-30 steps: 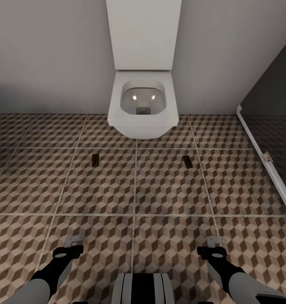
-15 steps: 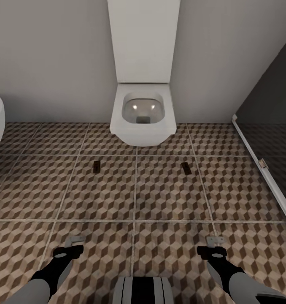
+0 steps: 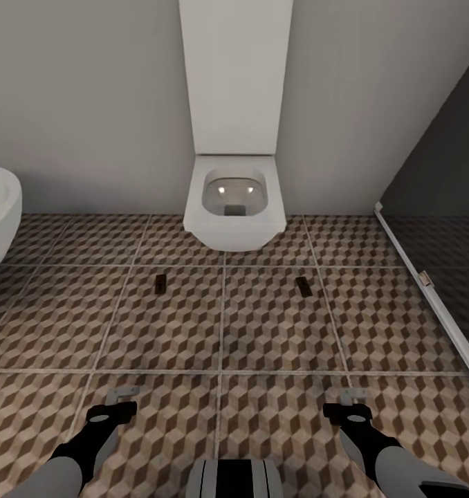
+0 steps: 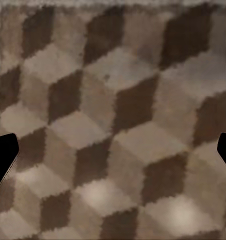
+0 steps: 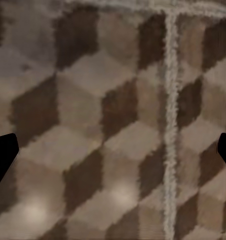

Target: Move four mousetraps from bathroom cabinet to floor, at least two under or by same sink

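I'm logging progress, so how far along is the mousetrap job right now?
Looks done: two mousetraps lie on the bathroom floor, one left of the toilet, one right of it. In hand: nothing; the left tool and right tool are open over bare tiles. Left: no more traps in view, and these two lie by the toilet, not visibly beside a sink.
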Robot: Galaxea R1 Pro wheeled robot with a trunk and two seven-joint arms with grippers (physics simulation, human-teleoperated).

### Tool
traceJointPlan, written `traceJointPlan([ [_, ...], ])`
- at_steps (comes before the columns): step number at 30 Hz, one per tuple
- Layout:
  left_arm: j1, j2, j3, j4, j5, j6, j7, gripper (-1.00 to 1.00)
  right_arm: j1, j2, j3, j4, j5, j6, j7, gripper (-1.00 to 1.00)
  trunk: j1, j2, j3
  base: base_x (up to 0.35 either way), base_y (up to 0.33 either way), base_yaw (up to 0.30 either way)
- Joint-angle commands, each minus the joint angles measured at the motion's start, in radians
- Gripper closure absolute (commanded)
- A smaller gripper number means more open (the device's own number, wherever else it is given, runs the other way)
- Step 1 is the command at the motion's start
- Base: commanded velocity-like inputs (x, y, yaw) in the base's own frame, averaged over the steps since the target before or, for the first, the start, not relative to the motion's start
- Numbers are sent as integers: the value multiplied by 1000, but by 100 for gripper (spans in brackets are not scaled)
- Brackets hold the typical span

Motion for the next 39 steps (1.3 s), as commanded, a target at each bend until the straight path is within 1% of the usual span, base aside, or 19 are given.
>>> traceJointPlan([
  [1, 0, -1, 5, -1, -10, 4, 0, -100, -1, 0, -6, 1, 10, -3, -2, -100, -1, 0, 3, 0, 0, 0],
  [39, 0, -1, 6, -2, -9, 4, 0, -100, -1, 6, -6, 1, 10, -3, -11, -100, -18, 9, 150, 0, 0, 0],
])
